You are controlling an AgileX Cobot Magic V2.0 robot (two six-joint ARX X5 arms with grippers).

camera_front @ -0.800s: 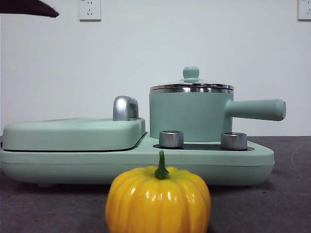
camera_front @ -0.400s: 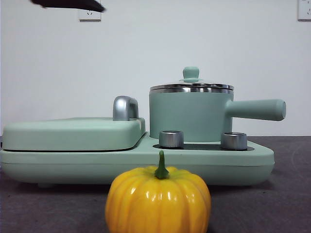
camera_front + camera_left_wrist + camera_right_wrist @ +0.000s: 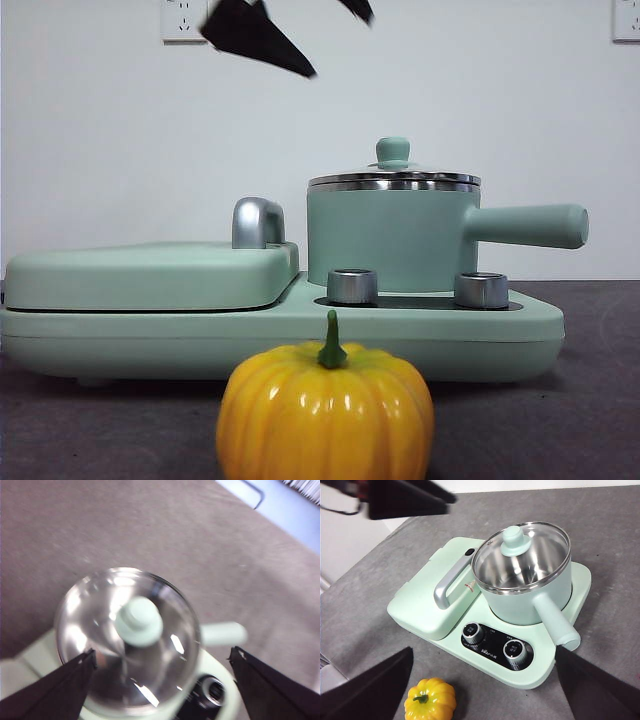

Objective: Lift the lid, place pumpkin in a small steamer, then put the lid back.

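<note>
Two grippers, both spread apart and empty. Left gripper (image 3: 160, 680) high above the lid (image 3: 394, 178), jaws still to the left of its mint knob, not touching. Lid seated on the small steamer (image 3: 392, 240), on the cooker base (image 3: 280, 335). Pumpkin (image 3: 325, 412) on the table in front. Right gripper (image 3: 480, 680) well back, overlooking.

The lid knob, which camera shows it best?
The left wrist view: the lid knob sits centred, large, seen from above beyond the open left hand. Right wrist view shows it smaller; front view shows only its side profile.
</note>
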